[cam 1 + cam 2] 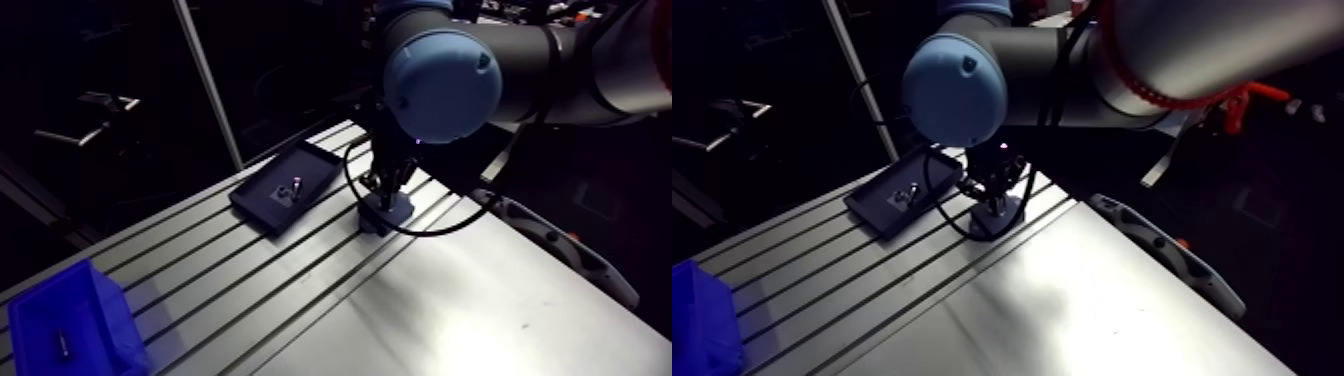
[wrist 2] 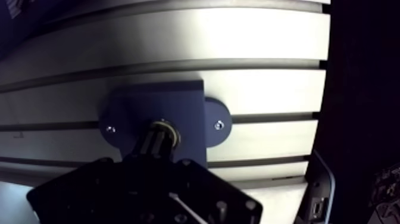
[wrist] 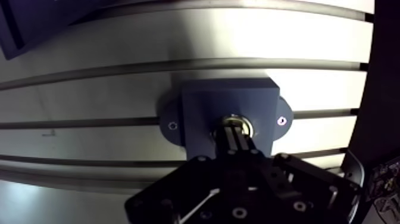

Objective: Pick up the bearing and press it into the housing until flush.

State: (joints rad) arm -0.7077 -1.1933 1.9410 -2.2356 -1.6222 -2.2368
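A dark blue housing block [image 3: 202, 101] with two screwed ears is bolted to the slotted table. In the arm view it stands near the table's far side [image 1: 392, 208]. The metal bearing [image 3: 239, 120] sits in the housing's centre bore, only its bright rim showing. My gripper [image 3: 237, 133] stands straight over the bore with its fingers [image 3: 231, 143] shut together, tips resting on the bearing. How deep the bearing sits I cannot tell.
A shallow dark tray [image 1: 262, 200] holding a small metal part [image 1: 296, 186] lies beside the housing. A blue bin [image 1: 60, 320] stands at the near left corner. The table's edge [image 1: 560, 250] runs close past the housing.
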